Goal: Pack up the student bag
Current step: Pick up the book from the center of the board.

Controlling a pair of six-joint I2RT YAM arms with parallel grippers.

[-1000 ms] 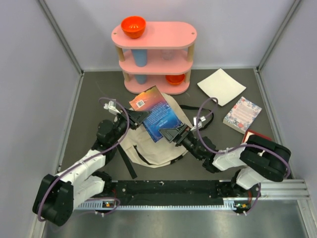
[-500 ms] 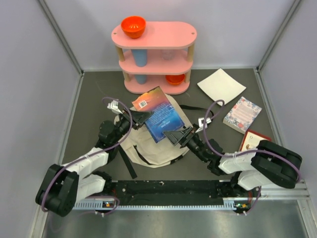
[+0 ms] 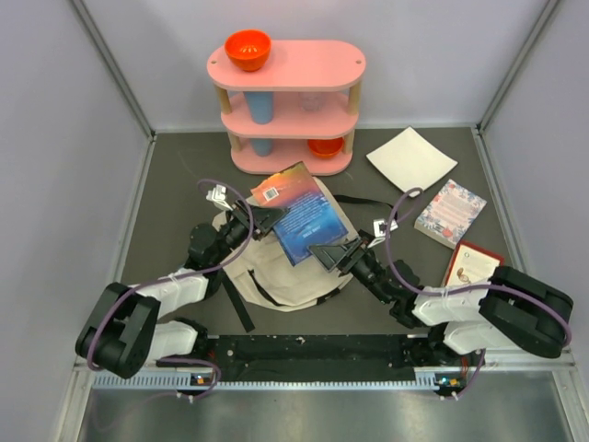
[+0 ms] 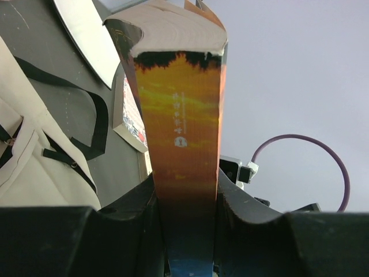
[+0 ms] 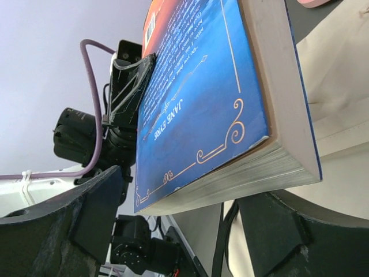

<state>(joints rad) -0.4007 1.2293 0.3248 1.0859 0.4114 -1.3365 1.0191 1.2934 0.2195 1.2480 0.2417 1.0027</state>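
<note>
The left tool [image 3: 264, 219] [image 4: 184, 231] is clenched on one blue book [image 3: 299, 214] [image 4: 181, 115]. Its two fingers press either side of the spine, which stands upright in the left wrist view. The right tool [image 3: 333, 250] [image 5: 184, 196] is at the same book's near right corner. Its two fingers flank that corner in the right wrist view, but I cannot tell whether they press it. The cover there reads "JANE EYRE" [image 5: 202, 98].

The book is tilted and lies over the far part of the student bag [image 3: 294, 276]. The bag lies flat on the grey tabletop [image 3: 184, 175] between the two arms, its cream cloth showing under the book in both wrist views [image 4: 34, 167] [image 5: 340, 69]. One black strap [image 3: 359, 201] trails off its far right side and another [image 3: 235, 299] runs toward the near edge.

Two more books lie on the tabletop to the right, well apart from the bag. One is a floral book [image 3: 451, 212]. The other is a red-edged book [image 3: 469, 262] just nearer, partly behind the right arm. That makes three books in all. One white square sheet [image 3: 411, 159] lies beyond the floral book.

At the far side stands one pink shelf [image 3: 317, 66] with three levels. It carries two orange bowls, one on top [image 3: 248, 48] and one on the lowest level [image 3: 324, 145]. It also carries two blue cups, one on the middle level [image 3: 260, 108] and one below it [image 3: 262, 145].
</note>
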